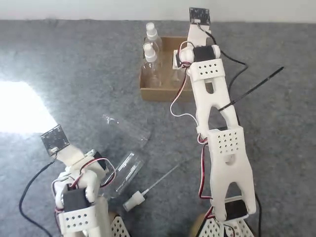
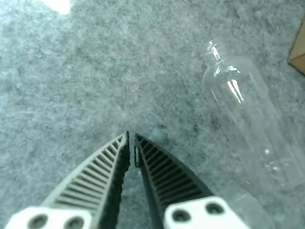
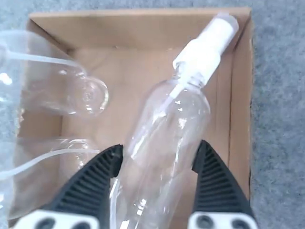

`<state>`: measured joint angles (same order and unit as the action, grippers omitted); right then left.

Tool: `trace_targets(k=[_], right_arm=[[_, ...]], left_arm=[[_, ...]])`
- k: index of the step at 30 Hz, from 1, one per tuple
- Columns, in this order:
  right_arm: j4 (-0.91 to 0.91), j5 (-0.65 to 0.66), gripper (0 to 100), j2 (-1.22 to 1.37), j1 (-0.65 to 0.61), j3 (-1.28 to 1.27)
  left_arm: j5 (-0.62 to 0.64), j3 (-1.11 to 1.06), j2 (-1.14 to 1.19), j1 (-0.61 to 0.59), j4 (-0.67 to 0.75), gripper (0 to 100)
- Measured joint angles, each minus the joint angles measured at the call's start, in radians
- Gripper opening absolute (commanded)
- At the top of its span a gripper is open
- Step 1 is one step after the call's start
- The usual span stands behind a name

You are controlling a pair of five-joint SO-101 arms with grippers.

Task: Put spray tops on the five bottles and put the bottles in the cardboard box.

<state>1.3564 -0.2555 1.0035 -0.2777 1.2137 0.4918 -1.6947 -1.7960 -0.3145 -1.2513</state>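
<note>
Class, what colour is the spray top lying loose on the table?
White; the spray top shows best in the high view.

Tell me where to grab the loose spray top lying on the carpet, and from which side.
Grip the spray top by its white head, coming straight down from above with a finger on each side. It lies flat, and its tube is too thin to pinch. The left gripper, shut now, looks nearest.
</note>
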Motion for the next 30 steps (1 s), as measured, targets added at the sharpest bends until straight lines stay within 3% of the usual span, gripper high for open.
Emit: trace_targets(k=[13,30], right_arm=[[0.021,0.038,1.8,0.000,0.000,0.051],[0.270,0.087,1.8,0.000,0.003,0.413]], left_arm=[[0.000,0.000,0.000,0.000,0.000,1],[0.000,0.000,0.000,0.000,0.000,1]])
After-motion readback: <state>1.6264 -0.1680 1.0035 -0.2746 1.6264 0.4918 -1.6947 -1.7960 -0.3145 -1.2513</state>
